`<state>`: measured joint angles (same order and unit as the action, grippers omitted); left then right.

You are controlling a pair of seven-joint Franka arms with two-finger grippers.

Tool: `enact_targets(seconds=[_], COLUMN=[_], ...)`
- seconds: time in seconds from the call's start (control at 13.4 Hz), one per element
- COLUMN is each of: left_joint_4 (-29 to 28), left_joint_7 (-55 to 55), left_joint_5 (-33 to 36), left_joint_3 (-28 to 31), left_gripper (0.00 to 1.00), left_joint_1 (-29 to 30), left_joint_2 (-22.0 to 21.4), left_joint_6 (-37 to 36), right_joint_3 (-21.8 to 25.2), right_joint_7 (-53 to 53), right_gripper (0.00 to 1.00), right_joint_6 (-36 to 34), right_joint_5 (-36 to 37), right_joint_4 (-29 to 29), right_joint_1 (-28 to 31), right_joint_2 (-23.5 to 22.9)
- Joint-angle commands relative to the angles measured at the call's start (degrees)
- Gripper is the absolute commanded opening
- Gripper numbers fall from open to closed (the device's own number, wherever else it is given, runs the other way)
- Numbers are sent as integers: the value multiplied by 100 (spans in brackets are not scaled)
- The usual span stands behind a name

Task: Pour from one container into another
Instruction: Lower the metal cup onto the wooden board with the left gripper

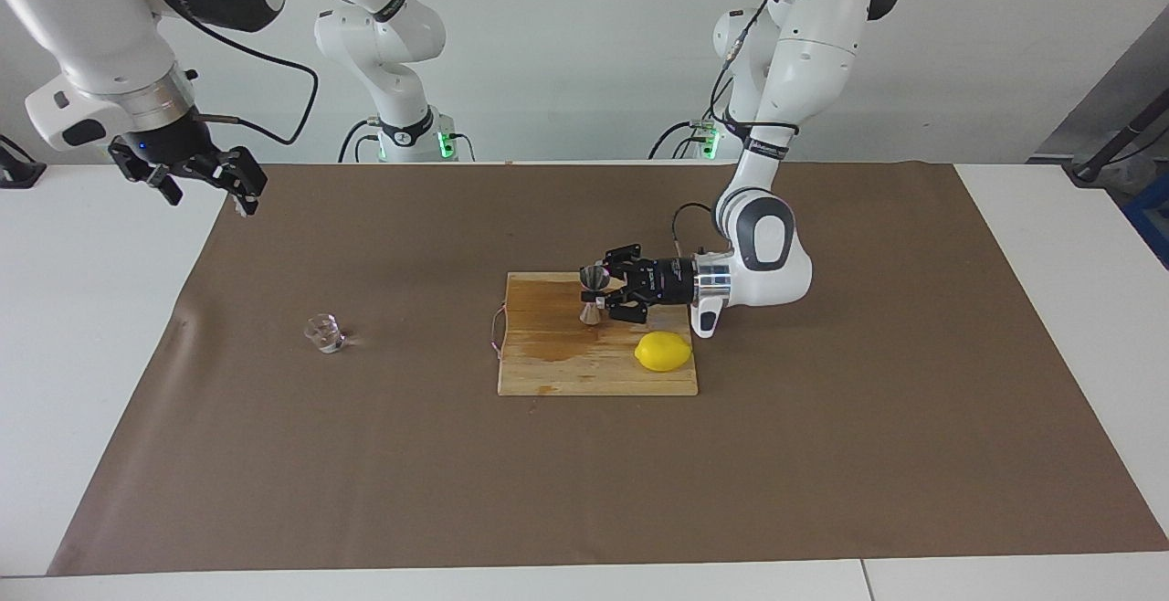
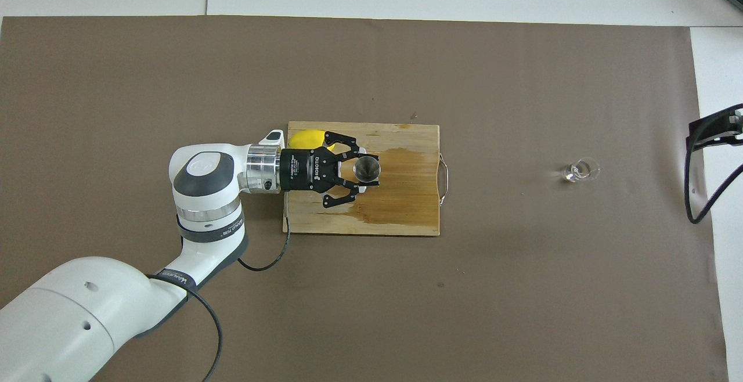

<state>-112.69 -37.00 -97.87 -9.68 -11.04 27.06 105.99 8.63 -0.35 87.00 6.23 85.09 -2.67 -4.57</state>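
Observation:
The steel jigger (image 1: 593,295) is upright over the wooden cutting board (image 1: 548,373), also seen from above (image 2: 367,170). My left gripper (image 1: 610,294) lies level just above the board, with a finger on each side of the jigger; I cannot tell whether they touch it. The tiny clear glass cup (image 1: 325,333) stands on the brown mat toward the right arm's end (image 2: 579,170). My right gripper (image 1: 187,176) waits open and empty, raised over the mat's edge at that end; only part of it shows in the overhead view (image 2: 717,129).
A yellow lemon (image 1: 664,351) lies on the board's corner, beside the left gripper's wrist (image 2: 307,138). The board (image 2: 406,213) has a dark wet patch and a wire handle toward the cup. A brown mat (image 1: 822,455) covers the white table.

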Motion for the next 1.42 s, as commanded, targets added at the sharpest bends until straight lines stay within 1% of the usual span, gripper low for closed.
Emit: enact_targets(seconds=[0.0, 0.15, 0.9, 0.97, 1.05, 1.12, 1.34], left_joint_4=[9, 19, 106, 106, 115, 115, 115], left_joint_7=[175, 316, 334, 342, 342, 342, 342], left_joint_5=[-154, -154, -207, -207, -207, -207, -207], left_joint_3=[150, 185, 220, 220, 220, 220, 220], left_gripper=[20, 20, 20, 20, 24, 30, 34], left_joint_1=[-162, -188, -302, -294, -294, -294, -294], left_joint_2=[79, 150, 256, 256, 256, 256, 256], left_joint_6=[45, 45, 45, 45, 45, 45, 45], right_joint_3=[-2, -2, -2, -2, -2, -2, -2], right_joint_7=[-158, -158, -158, -158, -158, -158, -158], right_gripper=[100, 100, 100, 100, 100, 100, 100], right_joint_6=[-60, -60, -60, -60, -60, -60, -60], right_joint_5=[89, 89, 89, 97, 97, 89, 97], right_joint_4=[-2, 7, -2, -2, -2, -2, -2], right_joint_1=[30, 30, 30, 30, 30, 30, 30], right_joint_2=[-9, -9, -9, -9, -9, -9, -9])
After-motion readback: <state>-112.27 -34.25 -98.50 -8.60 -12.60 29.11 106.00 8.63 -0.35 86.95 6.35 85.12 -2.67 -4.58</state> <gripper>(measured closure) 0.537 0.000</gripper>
